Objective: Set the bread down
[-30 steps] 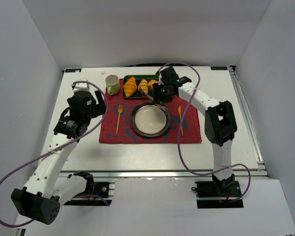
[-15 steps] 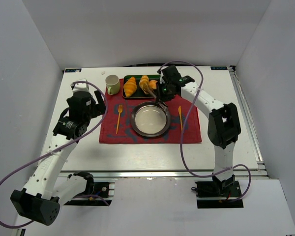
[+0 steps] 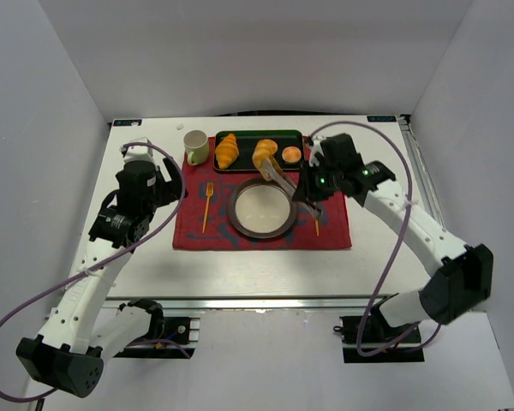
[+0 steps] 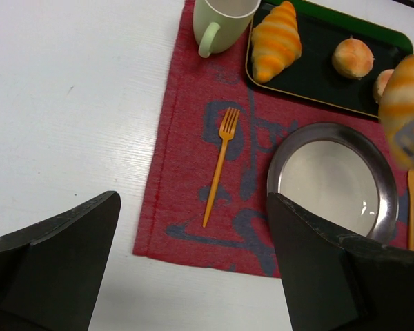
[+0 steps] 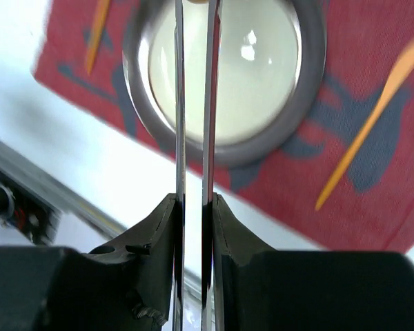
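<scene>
The bread [image 3: 263, 156] is a slim golden-orange ridged roll, pinched in the tips of metal tongs [image 3: 280, 176] and held over the gap between the black tray [image 3: 278, 135] and the far rim of the steel plate [image 3: 237, 224]. My right gripper [image 3: 312, 187] is shut on the tongs' handle; in the right wrist view its jaws [image 5: 193, 214] press the two blades [image 5: 179, 103] together above the plate [image 5: 310, 89]. In the left wrist view the bread [image 4: 406, 96] shows at the right edge. My left gripper [image 4: 193, 276] is open and empty over the placemat's left edge.
A larger croissant [image 3: 227, 151] and two small buns [image 3: 291, 154] lie on the tray. A pale green mug [image 3: 195, 145] stands left of it. An orange fork [image 3: 207, 205] lies left of the plate on the red placemat [image 3: 193, 231]; another orange utensil [image 5: 372, 121] lies to its right.
My right arm has swung right and towards the near edge, and the tongs have lifted the bread off the tray towards the plate. The left arm has barely moved.
</scene>
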`<state>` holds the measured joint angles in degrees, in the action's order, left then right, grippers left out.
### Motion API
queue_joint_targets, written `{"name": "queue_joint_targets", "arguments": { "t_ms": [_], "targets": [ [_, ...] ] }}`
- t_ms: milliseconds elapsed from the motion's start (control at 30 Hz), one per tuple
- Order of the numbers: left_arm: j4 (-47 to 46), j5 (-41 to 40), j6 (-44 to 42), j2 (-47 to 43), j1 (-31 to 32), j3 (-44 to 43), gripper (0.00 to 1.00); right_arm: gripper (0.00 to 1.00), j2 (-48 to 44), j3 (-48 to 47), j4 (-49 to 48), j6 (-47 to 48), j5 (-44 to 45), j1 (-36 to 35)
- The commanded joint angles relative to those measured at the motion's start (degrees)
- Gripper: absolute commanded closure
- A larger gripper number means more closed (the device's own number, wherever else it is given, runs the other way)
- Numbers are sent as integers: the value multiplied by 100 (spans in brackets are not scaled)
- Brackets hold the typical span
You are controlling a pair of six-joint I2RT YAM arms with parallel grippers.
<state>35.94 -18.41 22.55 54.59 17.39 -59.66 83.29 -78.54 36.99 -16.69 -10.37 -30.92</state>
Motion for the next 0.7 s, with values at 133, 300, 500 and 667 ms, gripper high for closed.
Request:
{"name": "queue_joint_targets", "arguments": {
  "t_ms": [133, 300, 500, 667],
  "targets": [
    [-236, 356, 259, -159, 19, 33, 2, 100, -1103, 1622, -69, -54, -237, -90],
    [-412, 488, 461, -291, 19, 314, 2, 100, -1218, 2132, -280, -98, -544, -186],
    [-421, 549, 514, -300, 19, 411, 2, 100, -1078, 2431, -657, -230, -650, -459],
    [-413, 593, 505, -291, 19, 455, 2, 100, -858, 2423, -816, -326, -589, -521]
  ]
}}
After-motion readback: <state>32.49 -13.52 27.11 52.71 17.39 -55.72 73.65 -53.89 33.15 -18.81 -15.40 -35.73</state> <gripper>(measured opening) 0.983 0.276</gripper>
